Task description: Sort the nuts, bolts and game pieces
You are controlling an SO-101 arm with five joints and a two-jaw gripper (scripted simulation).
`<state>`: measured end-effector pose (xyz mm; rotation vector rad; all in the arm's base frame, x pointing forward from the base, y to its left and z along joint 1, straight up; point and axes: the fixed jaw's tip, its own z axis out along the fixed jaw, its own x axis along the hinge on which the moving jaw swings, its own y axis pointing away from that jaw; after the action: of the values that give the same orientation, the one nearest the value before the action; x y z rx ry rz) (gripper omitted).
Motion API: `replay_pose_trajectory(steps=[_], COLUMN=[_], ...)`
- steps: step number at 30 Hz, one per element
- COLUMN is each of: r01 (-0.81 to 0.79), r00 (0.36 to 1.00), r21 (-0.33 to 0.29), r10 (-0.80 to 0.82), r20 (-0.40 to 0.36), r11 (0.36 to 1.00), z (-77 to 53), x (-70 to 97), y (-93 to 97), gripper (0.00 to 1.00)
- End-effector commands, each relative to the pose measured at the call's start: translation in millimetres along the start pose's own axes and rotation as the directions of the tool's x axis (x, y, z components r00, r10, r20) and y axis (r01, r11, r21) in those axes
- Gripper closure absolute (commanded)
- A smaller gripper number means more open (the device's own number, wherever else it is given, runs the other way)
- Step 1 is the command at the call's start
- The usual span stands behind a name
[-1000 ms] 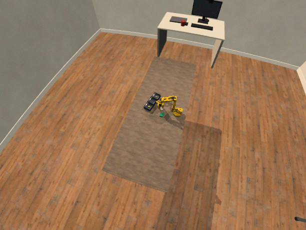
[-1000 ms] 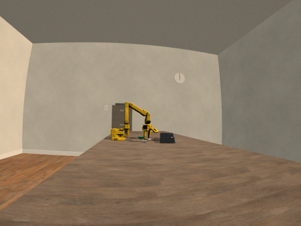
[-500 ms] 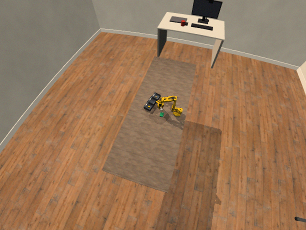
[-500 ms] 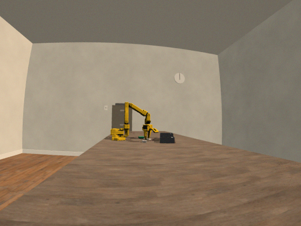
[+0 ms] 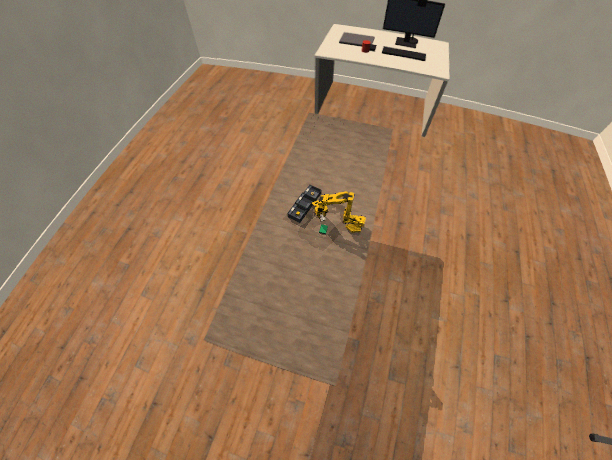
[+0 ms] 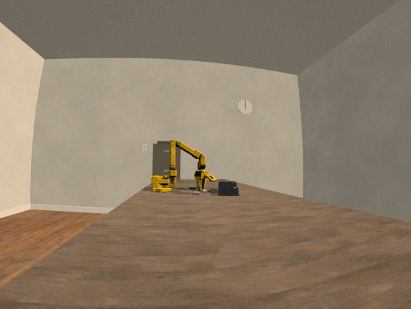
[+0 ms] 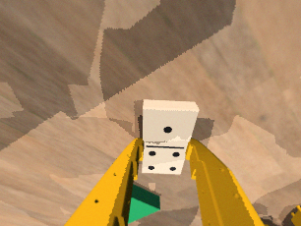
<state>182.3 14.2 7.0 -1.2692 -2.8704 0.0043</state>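
Observation:
In the wrist view a cream domino (image 7: 167, 138) with black pips lies on the brown table top, its near half between my two yellow fingers. My gripper (image 7: 164, 159) is shut on the domino, low at the table. A green block (image 7: 144, 203) lies just behind the fingers; it also shows in the top view (image 5: 323, 229). My gripper (image 5: 320, 215) stands beside the dark bins (image 5: 304, 204), which sit close to its left. In the exterior view my gripper (image 6: 201, 186) is down at the table, left of the bins (image 6: 228, 188). The bin letters are too small to read.
The arm's yellow base (image 5: 355, 222) sits right of the gripper. A small pale thing (image 6: 197, 193) lies on the table near the fingers. A desk (image 5: 382, 55) with a monitor stands far behind.

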Motion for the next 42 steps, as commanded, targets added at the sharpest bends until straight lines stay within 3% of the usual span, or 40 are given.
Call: replay_pose_trajectory(steps=[1,20,28,42], r01=[-0.017,-0.017,-0.017,-0.017], r00=[1.0,1.0,1.0,1.0], r21=[-0.016,-0.016,-0.016,-0.016], r10=[0.018,0.018,0.018,0.018], r20=[0.012,0.012,0.012,0.012], r11=[1.0,1.0,1.0,1.0], z=[-1.4,-1.8,-8.6,-42.9], x=[-3.0,-3.1,-3.6,-3.3], y=[1.3,1.3,1.3,-2.2], gripper=[1.0,1.0,1.0,1.0])
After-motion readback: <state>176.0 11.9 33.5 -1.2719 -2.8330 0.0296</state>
